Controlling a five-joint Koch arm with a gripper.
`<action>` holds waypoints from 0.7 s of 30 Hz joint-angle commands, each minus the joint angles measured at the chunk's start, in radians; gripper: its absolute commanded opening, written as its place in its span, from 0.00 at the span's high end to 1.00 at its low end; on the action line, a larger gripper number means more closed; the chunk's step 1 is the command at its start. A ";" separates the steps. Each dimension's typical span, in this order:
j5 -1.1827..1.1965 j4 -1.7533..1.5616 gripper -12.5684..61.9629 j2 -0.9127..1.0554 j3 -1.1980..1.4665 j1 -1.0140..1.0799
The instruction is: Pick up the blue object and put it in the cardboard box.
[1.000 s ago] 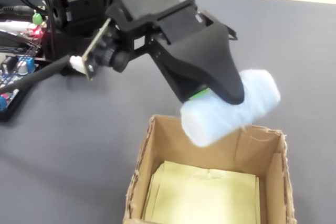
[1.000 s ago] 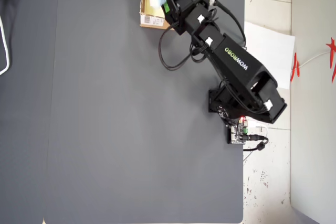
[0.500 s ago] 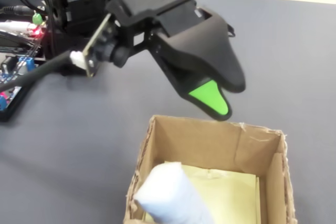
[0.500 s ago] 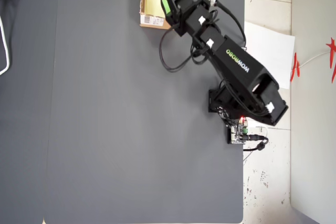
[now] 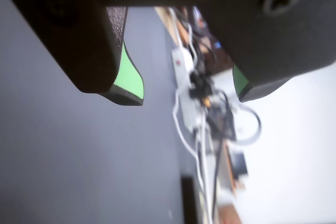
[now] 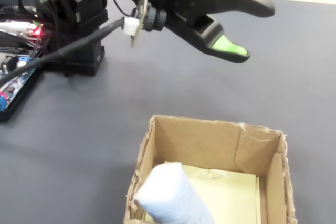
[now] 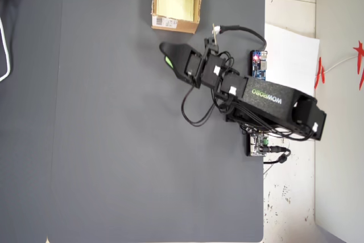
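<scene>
Where overhead shows box label (image 7: 166, 23), wrist doesn't

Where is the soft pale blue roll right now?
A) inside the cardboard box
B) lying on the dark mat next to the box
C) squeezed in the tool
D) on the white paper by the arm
A: in the fixed view the blue roll leans inside the cardboard box, against its wall, while the tool hangs open and empty above the mat.
</scene>
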 commanded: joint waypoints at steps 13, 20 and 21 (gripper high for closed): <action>0.048 -0.084 0.38 0.132 0.218 -0.156; 0.048 -0.044 0.38 0.202 0.383 -0.232; 0.049 -0.040 0.38 0.216 0.405 -0.238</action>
